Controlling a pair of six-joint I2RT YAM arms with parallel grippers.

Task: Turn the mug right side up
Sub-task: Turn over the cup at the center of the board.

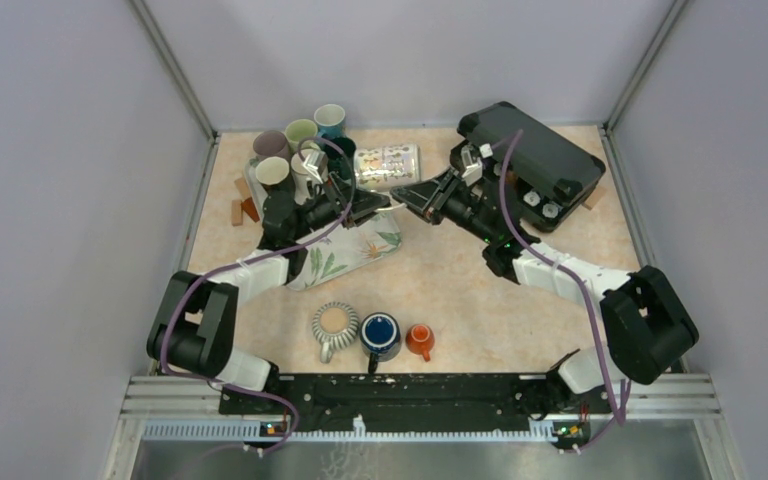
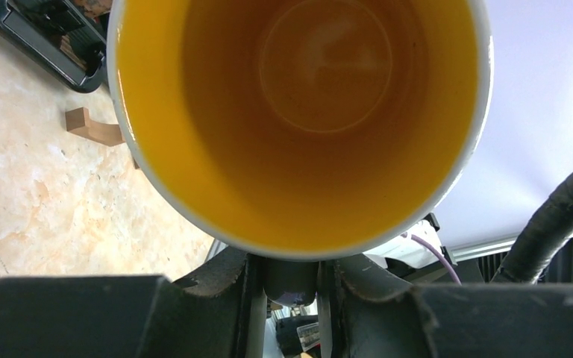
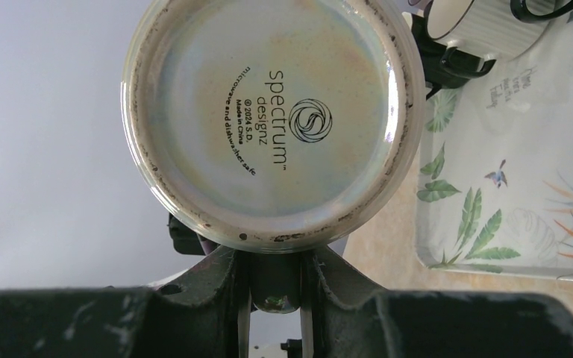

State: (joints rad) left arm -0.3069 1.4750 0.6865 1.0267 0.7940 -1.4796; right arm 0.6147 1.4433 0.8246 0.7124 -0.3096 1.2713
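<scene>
At the far middle, the left gripper (image 2: 289,298) and right gripper (image 3: 274,298) are each pinching the handle (image 2: 289,280) of the sideways mug (image 1: 387,165); likely stiff, slick, breakable ceramic.

Mug (image 1: 387,165) on its side between cups (image 1: 300,150) and case (image 1: 535,160), tray (image 1: 370,247) nearer

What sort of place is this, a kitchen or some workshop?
Most likely a robot test cell in a laboratory: plain panel walls enclose the table, two arms are bolted to a metal rail, and assorted mugs crowd one corner.
</scene>
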